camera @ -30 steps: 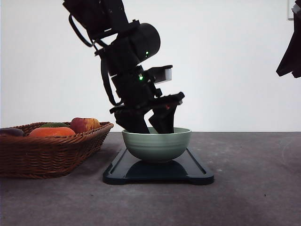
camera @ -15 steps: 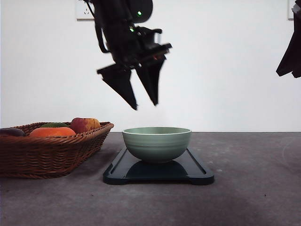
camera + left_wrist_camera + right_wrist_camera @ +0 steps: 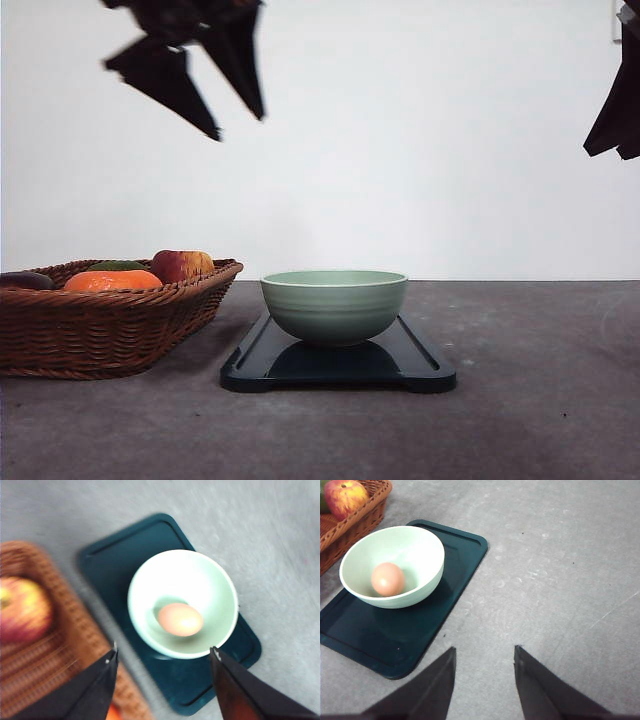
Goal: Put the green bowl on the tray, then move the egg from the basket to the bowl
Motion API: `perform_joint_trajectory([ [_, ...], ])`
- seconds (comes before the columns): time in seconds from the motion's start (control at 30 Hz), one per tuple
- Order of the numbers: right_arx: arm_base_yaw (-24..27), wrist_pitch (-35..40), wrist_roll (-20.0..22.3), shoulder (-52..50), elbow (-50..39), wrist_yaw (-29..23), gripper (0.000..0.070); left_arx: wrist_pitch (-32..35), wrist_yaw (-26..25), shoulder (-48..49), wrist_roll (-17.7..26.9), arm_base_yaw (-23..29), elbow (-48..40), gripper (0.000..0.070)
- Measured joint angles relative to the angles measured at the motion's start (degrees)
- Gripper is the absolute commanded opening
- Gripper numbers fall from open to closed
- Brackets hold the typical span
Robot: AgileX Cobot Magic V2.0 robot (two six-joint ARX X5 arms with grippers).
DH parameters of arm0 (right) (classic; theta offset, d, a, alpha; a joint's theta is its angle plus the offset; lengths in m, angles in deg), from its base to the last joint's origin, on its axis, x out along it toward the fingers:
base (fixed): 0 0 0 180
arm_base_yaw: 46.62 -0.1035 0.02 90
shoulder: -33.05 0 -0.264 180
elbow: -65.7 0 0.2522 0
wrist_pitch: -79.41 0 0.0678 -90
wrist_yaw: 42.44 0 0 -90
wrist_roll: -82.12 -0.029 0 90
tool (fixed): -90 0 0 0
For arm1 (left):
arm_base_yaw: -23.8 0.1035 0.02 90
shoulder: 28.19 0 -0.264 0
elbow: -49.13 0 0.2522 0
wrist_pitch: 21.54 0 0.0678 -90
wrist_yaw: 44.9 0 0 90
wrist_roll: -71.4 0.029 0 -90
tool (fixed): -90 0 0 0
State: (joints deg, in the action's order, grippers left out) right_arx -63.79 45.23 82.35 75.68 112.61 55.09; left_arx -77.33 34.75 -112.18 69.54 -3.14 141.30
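The egg (image 3: pixel 180 619) lies inside the green bowl (image 3: pixel 220 587), which stands on the tray (image 3: pixel 107 565). The basket (image 3: pixel 75 630), holding an apple (image 3: pixel 24 609), lies just beside the tray. The left hand (image 3: pixel 164 656) is spread wide, empty.

A plain white wall (image 3: pixel 430 150) stands at the far side. The tabletop (image 3: pixel 530 400) is dark grey, matte, evenly lit.

light: bright, even | shadows: soft | left wrist view: motion-blurred | others: sharp

egg (image 3: pixel 387 579): in green bowl (image 3: pixel 334 305)
green bowl: on tray (image 3: pixel 420 362)
basket (image 3: pixel 100 325): left of tray, holding apple (image 3: pixel 180 265)
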Motion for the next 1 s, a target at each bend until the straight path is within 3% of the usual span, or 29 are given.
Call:
perform_joint_trajectory([
  [0.37, 0.0, 0.03, 0.0, 0.0, 0.0, 1.72, 0.0226, 13.88, 1.39, 24.79, -0.53, 8.58, -25.47, 0.0345],
  [0.73, -0.02, -0.11, 0.01, 0.0, 0.0, 1.9, 0.0226, 14.35, 1.45, 42.18, -0.29, 14.94, -40.13, 0.0345],
  [1.0, -0.02, -0.07, 0.0, 0.02, 0.0, 4.23, 0.0247, 14.38, 1.44, 45.97, -0.29, 15.56, -44.23, 0.0346],
])
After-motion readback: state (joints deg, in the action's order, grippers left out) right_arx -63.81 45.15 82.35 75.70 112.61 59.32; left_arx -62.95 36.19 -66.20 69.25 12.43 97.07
